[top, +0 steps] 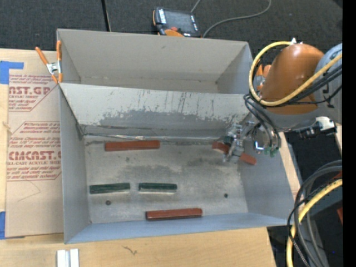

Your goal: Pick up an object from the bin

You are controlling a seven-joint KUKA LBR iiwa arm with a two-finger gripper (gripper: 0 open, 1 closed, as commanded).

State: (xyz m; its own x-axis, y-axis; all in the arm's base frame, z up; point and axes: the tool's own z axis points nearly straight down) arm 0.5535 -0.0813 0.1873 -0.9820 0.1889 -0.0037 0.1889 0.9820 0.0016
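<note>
1. Looking down into the grey metal bin [167, 60], we find the gripper [236, 147] low at the right end of the floor. It is close to the right wall and just in front of the back wall.
2. We see a short red-brown stick [248, 159] lying slantwise there. The gripper stands over its middle, and one end shows on either side, the left end nearer the back wall.
3. We cannot tell whether the claw is apart, together or clamped on that stick.
4. Above the gripper we see the arm's orange cover [292, 77], ringed with yellow and black cables.
5. Well apart to the left, a longer red-brown bar [132, 146] lies along the foot of the back wall.
6. Nearer the front, we count a left green bar [109, 188] and a right green bar [158, 187] lying end to end with a small gap between them. A front red-brown bar [174, 213] lies near the front wall.
</note>
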